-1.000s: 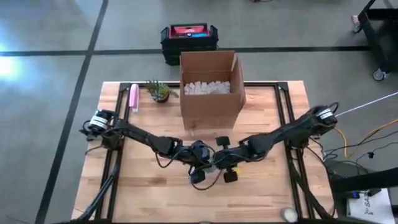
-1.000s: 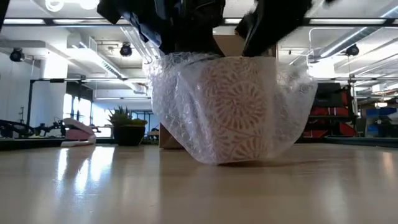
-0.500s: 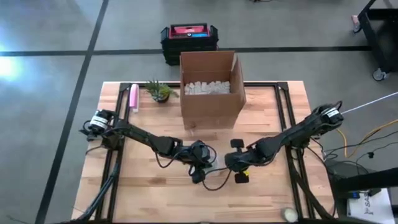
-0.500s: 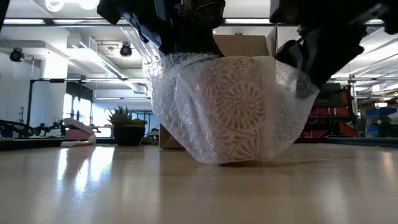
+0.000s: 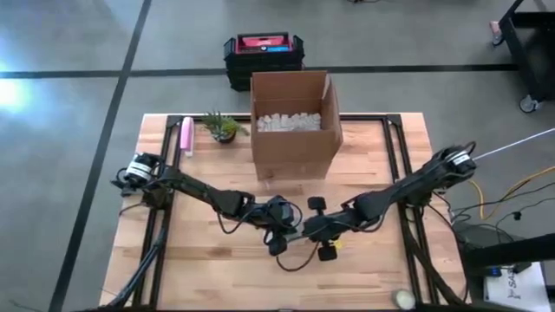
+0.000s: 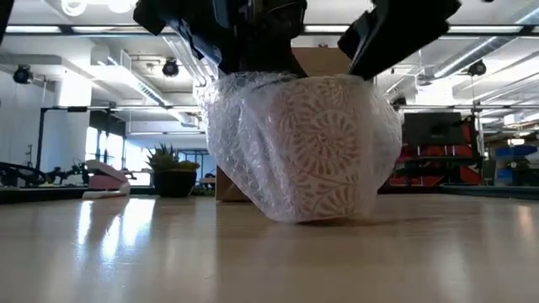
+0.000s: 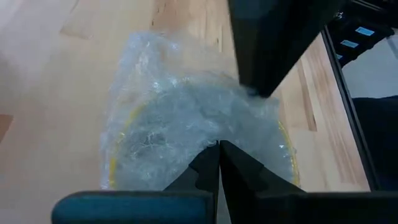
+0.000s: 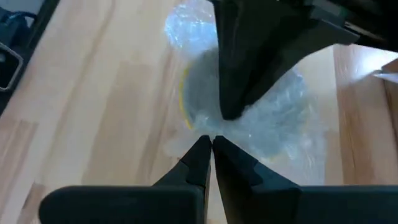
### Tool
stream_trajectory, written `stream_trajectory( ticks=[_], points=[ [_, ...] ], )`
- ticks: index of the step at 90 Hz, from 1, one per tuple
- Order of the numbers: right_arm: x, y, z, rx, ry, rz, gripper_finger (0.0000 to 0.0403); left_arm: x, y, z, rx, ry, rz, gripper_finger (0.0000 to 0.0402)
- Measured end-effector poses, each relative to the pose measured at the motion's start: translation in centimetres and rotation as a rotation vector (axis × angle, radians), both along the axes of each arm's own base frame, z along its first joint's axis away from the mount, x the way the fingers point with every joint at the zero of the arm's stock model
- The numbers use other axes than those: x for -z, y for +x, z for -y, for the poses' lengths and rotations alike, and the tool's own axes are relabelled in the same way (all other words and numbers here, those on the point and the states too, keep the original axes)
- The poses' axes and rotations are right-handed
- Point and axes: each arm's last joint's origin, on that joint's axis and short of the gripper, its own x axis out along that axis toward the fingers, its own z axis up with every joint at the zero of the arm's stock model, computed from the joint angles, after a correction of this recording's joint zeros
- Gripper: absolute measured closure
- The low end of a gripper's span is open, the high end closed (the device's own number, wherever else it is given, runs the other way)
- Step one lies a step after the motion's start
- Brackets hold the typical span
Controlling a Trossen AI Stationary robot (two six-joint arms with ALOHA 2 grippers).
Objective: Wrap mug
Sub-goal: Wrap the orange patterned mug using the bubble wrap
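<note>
Wooden planks made up the table [image 5: 208,269], seen from above, with both arms stretched inward to meet near its middle. The left gripper [image 5: 279,227] and the right gripper [image 5: 317,230] sat close beside each other over the mug, which was mostly hidden beneath them. Behind them stood an open cardboard box [image 5: 295,130], with a small potted plant [image 5: 223,126] and a pink object [image 5: 186,136] near the far left corner.

From table height, the patterned mug [image 6: 316,147] stood upright on the wood inside a loose shell of bubble wrap [image 6: 232,147], with both dark grippers pressing in from above at its rim. The plant and pink object showed far off to one side.

Past the left wrist, that arm's fingers [image 7: 205,171] lay together, pinching the crumpled wrap over the mug's yellow-edged mouth, with the other arm's dark finger just beyond.

Past the right wrist, its fingers [image 8: 199,158] were likewise closed together on the edge of the wrap.
</note>
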Motion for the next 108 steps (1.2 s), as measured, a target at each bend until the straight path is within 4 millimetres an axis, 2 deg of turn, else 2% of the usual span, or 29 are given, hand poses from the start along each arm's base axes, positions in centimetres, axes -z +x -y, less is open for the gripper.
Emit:
stream_trajectory(
  ticks=[11,22,35,46,59,66,94,108],
  points=[
    [0.6,1.2,-0.3,-0.004,0.001,-0.015,0.0394,0.0,0.0,0.0,0.001,-0.001,0.001,0.0402],
    [0.2,2.2,-0.6,-0.030,-0.047,-0.063,0.0394,0.0,0.0,0.0,0.000,0.000,0.003,0.0402],
    [-0.2,2.9,0.2,0.001,-0.067,-0.130,0.0394,-0.3,-0.1,-0.1,-0.001,0.000,0.000,0.0402],
    [0.2,2.8,0.9,0.054,-0.066,-0.165,0.0394,-1.2,-0.8,0.0,0.008,-0.004,0.001,0.0401],
    [0.3,2.7,0.9,0.058,-0.066,-0.168,0.0394,-3.2,-1.4,0.3,0.018,-0.016,0.059,0.0401],
    [0.3,2.7,0.8,0.056,-0.063,-0.165,0.0394,-3.6,-1.4,0.4,0.019,-0.017,0.083,0.0401],
    [0.4,2.7,0.8,0.052,-0.056,-0.168,0.0394,-0.9,-0.3,0.5,0.029,0.013,0.047,0.0401],
    [0.1,2.6,0.8,0.052,-0.056,-0.170,0.0394,-0.3,-0.1,0.4,0.026,0.022,0.030,0.0401]
  ],
)
